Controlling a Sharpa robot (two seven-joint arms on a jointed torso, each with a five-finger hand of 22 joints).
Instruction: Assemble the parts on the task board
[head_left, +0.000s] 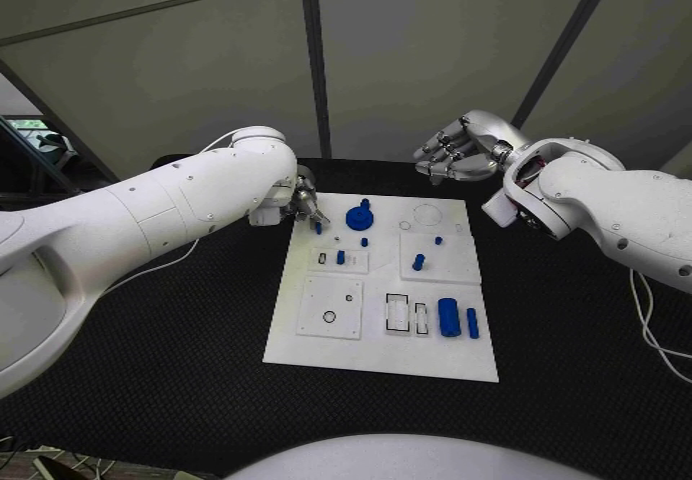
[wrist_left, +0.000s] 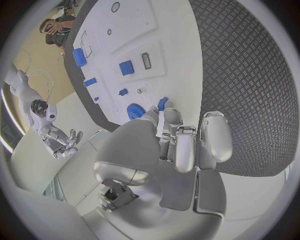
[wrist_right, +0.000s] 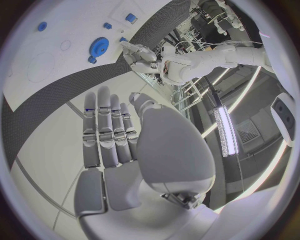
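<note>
Head view: left hand (head_left: 299, 205), fingertips hidden at the task board (head_left: 378, 345), grip unclear; right hand (head_left: 459, 150) spread.

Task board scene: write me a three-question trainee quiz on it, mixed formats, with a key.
1. True or false: the right hand holds a blue part.
2. Multiple choice: where is the left hand?
A. at the board's far left corner, beside the gear
B. over the board's near edge
C. off the table, out to the side
3. Fill in: the large cylinder lies on its ____ near the board's right edge.

Key
1. False: its fingers are spread, nothing in them, and it hangs beyond the board's far right corner.
2. A
3. side
</note>
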